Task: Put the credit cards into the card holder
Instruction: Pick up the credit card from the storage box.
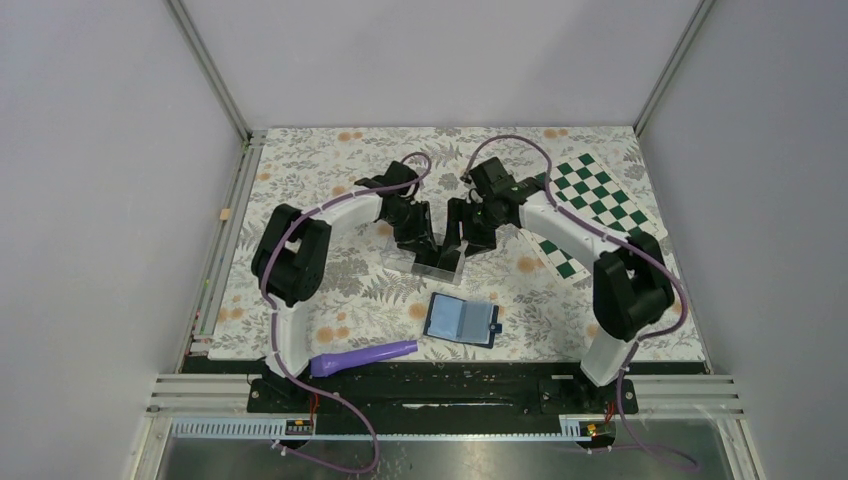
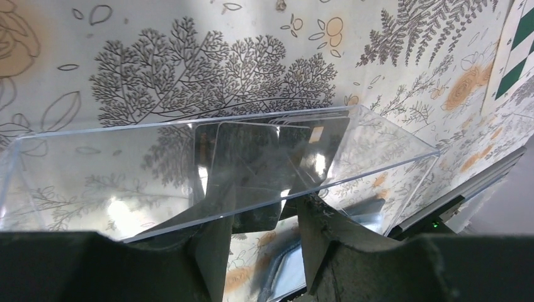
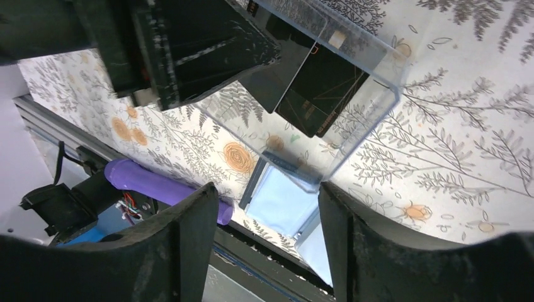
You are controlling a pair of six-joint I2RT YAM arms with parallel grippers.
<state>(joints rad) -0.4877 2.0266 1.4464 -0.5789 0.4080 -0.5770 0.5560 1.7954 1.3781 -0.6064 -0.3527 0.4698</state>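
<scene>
Several dark credit cards (image 2: 252, 157) (image 3: 321, 94) lie inside a clear plastic box (image 1: 435, 262) (image 2: 94, 170) (image 3: 371, 69) at mid-table. My left gripper (image 1: 428, 252) (image 2: 261, 214) is part open at the box's near wall. My right gripper (image 1: 456, 248) (image 3: 267, 214) is open just short of the box's corner, with nothing between its fingers. The card holder (image 1: 462, 318) (image 3: 280, 204), a navy wallet with light blue inside, lies open nearer the arm bases, apart from both grippers.
A purple tube-like object (image 1: 365, 357) (image 3: 164, 185) lies at the table's near edge, left of the wallet. A green-and-white checkerboard sheet (image 1: 590, 205) covers the back right. A metal rail (image 1: 450, 385) runs along the front, and the enclosure walls stand on all other sides.
</scene>
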